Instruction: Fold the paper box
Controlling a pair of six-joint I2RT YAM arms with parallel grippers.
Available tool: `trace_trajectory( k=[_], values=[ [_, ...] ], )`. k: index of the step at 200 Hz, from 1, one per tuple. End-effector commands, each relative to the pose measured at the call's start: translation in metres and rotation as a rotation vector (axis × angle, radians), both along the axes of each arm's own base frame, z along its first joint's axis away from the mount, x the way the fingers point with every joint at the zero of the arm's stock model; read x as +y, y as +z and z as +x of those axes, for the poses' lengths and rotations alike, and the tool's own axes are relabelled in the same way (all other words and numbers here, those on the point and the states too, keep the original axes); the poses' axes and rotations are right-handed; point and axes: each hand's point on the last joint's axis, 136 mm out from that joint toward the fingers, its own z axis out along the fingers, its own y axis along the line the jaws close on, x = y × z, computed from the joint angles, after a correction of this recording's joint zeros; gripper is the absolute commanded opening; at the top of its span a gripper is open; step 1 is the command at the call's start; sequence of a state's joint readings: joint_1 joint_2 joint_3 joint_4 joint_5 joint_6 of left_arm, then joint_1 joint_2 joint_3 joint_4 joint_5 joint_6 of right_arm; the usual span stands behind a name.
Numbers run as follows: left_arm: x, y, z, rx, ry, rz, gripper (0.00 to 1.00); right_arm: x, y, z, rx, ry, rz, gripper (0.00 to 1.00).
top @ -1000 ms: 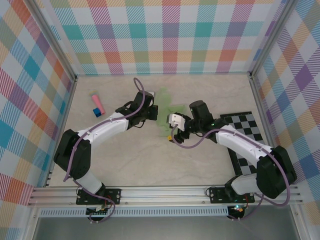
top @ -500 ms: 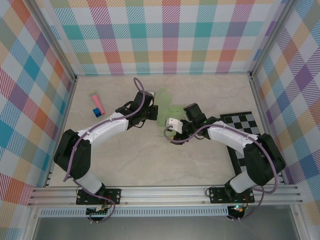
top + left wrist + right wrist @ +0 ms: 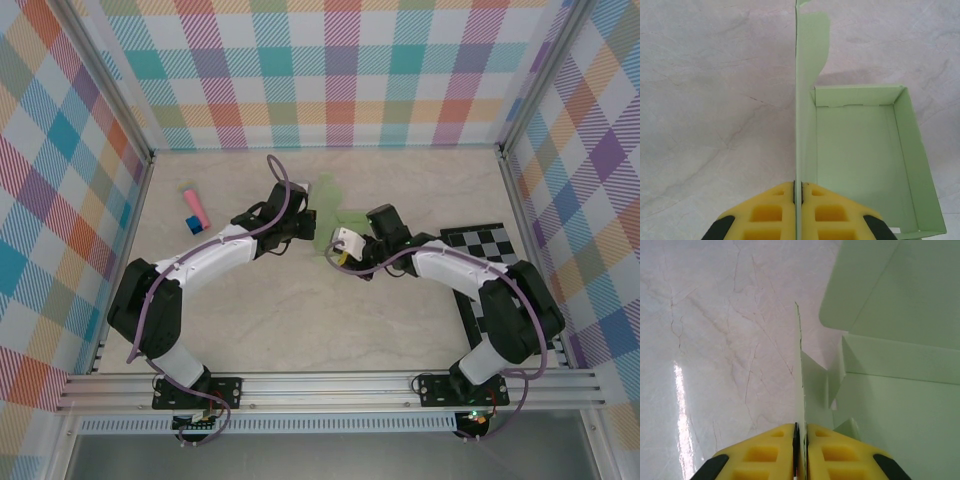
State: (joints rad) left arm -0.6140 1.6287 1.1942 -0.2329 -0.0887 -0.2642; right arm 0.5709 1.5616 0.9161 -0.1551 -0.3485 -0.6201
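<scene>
Pale green card sits a little behind the middle of the bench: the paper box (image 3: pixel 328 192), partly folded, lies between my two hands. From the left wrist camera the paper box (image 3: pixel 860 165) reads as an open tray with low walls resting on the bench (image 3: pixel 715 100). One tall panel stands upright along its left side and ends in a rounded flap at the far end.

My left hand (image 3: pixel 798 187) is clamped on that upright panel. The card runs edge-on between the yellow pads (image 3: pixel 770 212), with no gap either side. In the top view the left hand (image 3: pixel 308 225) sits at the box's left edge. Its arm rises from the base at the near left and reaches across to the right.

My right hand (image 3: pixel 801 427) is closing on a thin card flap that runs edge-on between its pads (image 3: pixel 835 452). The rest of the paper box (image 3: pixel 900 405) lies to the right of that flap, with a rounded tab beyond it. From above, the right hand (image 3: pixel 338 255) meets the box at its near right side, close to the left hand. Its arm bends up from the near-right base and leans left, crossing part of the checkered board (image 3: pixel 490 265).

A pink-and-blue stick (image 3: pixel 195 210) lies well apart on the far left of the bench (image 3: pixel 300 320).
</scene>
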Motion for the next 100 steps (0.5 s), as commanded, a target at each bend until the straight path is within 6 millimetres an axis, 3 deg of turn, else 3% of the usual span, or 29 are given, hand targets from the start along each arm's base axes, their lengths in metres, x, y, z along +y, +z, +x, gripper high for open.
trace_trajectory(
  k=[1,100],
  values=[
    [-0.008,-0.007,-0.009,0.030,-0.043,0.025,0.00,0.000,0.005,0.014,0.071,-0.082,0.076,0.11],
    [0.003,-0.010,-0.007,-0.023,-0.074,0.135,0.00,-0.017,0.017,0.045,0.249,-0.215,0.184,0.11]
  ],
)
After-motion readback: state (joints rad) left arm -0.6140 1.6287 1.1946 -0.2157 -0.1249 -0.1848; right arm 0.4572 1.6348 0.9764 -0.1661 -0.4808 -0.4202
